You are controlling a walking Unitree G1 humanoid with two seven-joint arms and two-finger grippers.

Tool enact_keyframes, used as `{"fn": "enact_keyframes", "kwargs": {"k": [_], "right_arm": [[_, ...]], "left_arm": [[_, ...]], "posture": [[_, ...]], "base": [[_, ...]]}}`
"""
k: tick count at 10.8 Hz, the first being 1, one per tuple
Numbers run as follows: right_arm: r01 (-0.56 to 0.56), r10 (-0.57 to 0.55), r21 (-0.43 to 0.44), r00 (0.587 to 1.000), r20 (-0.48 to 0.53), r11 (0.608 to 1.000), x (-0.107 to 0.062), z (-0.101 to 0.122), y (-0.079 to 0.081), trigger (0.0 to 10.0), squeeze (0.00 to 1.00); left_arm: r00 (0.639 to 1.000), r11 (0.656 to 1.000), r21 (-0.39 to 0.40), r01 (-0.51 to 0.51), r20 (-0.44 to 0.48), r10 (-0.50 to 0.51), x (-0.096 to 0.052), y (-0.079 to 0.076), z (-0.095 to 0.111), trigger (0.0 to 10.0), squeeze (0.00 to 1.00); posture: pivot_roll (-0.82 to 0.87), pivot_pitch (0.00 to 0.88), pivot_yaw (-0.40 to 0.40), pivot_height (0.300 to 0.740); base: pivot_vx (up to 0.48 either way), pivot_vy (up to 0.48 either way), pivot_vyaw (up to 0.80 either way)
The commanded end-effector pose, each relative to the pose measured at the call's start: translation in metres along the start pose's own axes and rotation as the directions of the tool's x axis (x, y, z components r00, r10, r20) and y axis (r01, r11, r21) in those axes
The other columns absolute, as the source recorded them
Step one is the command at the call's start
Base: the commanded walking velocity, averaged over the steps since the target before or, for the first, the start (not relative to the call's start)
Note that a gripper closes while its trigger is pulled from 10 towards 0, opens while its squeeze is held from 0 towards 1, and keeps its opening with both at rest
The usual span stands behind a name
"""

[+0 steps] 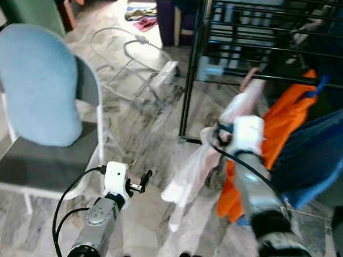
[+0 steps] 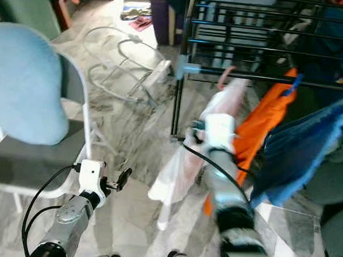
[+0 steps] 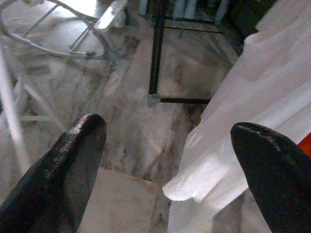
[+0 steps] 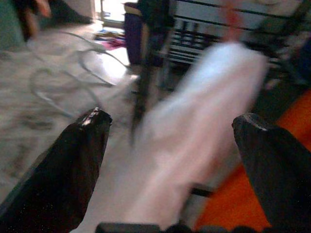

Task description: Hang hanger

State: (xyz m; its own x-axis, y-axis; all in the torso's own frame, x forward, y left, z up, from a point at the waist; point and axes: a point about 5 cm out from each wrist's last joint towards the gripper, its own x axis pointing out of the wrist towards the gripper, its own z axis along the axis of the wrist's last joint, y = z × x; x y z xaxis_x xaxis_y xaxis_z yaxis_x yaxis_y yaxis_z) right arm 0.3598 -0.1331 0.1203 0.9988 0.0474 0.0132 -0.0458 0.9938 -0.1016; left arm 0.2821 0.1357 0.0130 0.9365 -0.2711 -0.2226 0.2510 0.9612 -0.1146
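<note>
A white garment [image 1: 200, 159] hangs on a pink hanger [image 1: 248, 79], whose hook reaches up to the front rail of the black drying rack [image 1: 190, 65]. Blur hides whether the hook rests over the rail. My right gripper [image 1: 219, 133] is raised at the garment's upper part. In the right wrist view its fingers [image 4: 77, 160] are spread wide, open, with the blurred white garment [image 4: 194, 136] just ahead between them. My left gripper [image 1: 145, 180] is held low over the floor, open and holding nothing, and the garment's hem [image 3: 218, 165] lies ahead of it.
An orange garment [image 1: 284, 121] and a blue one [image 1: 315, 152] hang on the rack to the right of the white one. A chair with a light blue cushion [image 1: 37, 85] stands at the left. A white wire frame [image 1: 129, 59] lies on the marble floor beyond.
</note>
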Motion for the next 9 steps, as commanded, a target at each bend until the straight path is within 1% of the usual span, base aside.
{"fn": "enact_keyframes", "kwargs": {"k": [1, 2, 3, 4, 5, 6, 7, 8, 9], "right_arm": [[-0.018, 0.019, 0.023, 0.999, -0.035, 1.0, 0.001, -0.004, 0.001, 10.0, 0.0], [-0.065, 0.067, 0.027, 0.996, -0.061, 0.998, 0.008, -0.002, 0.009, 10.0, 0.0], [-0.051, 0.055, 0.041, 0.994, -0.092, 0.998, 0.013, -0.001, 0.009, 10.0, 0.0], [-0.012, 0.017, 0.036, 0.992, -0.127, 0.999, 0.016, -0.002, 0.005, 10.0, 0.0], [0.056, -0.045, 0.058, 0.984, -0.175, 0.997, 0.016, -0.007, -0.004, 10.0, 0.0], [0.073, -0.06, 0.057, 0.979, -0.193, 0.996, 0.015, -0.011, -0.008, 10.0, 0.0], [0.143, -0.128, 0.048, 0.963, -0.239, 0.989, 0.009, -0.022, -0.025, 10.0, 0.0], [0.193, -0.182, 0.022, 0.953, -0.244, 0.981, 0.005, -0.027, -0.038, 10.0, 0.0], [0.224, -0.22, -0.006, 0.948, -0.232, 0.974, 0.002, -0.027, -0.047, 10.0, 0.0]], "left_arm": [[1.0, 1.0, 0.003, -0.01, -0.023, 0.01, -0.003, 0.003, -0.005, 10.0, 0.0], [1.0, 1.0, 0.01, -0.011, -0.029, 0.011, -0.005, 0.005, -0.006, 10.0, 0.0], [0.999, 1.0, 0.018, -0.008, -0.032, 0.009, -0.007, 0.006, -0.008, 10.0, 0.0], [0.999, 1.0, 0.021, -0.005, -0.036, 0.006, -0.008, 0.006, -0.009, 10.0, 0.0], [0.999, 1.0, 0.024, -0.007, -0.039, 0.008, -0.01, 0.007, -0.01, 10.0, 0.0], [0.999, 1.0, 0.025, -0.008, -0.04, 0.009, -0.011, 0.007, -0.01, 10.0, 0.0], [0.999, 1.0, 0.029, -0.01, -0.045, 0.012, -0.012, 0.008, -0.012, 10.0, 0.0], [0.999, 0.999, 0.031, -0.009, -0.047, 0.011, -0.012, 0.007, -0.011, 10.0, 0.0], [0.999, 0.999, 0.032, -0.006, -0.048, 0.008, -0.011, 0.007, -0.011, 10.0, 0.0]], "posture": [[-0.03, 0.158, 0.016, 0.74], [-0.02, 0.162, 0.018, 0.74], [-0.01, 0.173, 0.023, 0.74], [-0.01, 0.175, 0.022, 0.74], [0.0, 0.183, 0.021, 0.74], [0.01, 0.185, 0.021, 0.74], [0.01, 0.184, 0.023, 0.74], [0.01, 0.184, 0.023, 0.74], [0.01, 0.184, 0.023, 0.74]], "base": [[0.0, 0.0, 0.0], [0.0, 0.0, 0.0], [0.0, 0.0, 0.0], [0.0, 0.0, 0.0], [0.0, 0.0, 0.0], [0.0, 0.0, 0.0], [0.0, 0.0, 0.0], [0.0, 0.0, 0.0], [0.0, 0.0, 0.0]]}}
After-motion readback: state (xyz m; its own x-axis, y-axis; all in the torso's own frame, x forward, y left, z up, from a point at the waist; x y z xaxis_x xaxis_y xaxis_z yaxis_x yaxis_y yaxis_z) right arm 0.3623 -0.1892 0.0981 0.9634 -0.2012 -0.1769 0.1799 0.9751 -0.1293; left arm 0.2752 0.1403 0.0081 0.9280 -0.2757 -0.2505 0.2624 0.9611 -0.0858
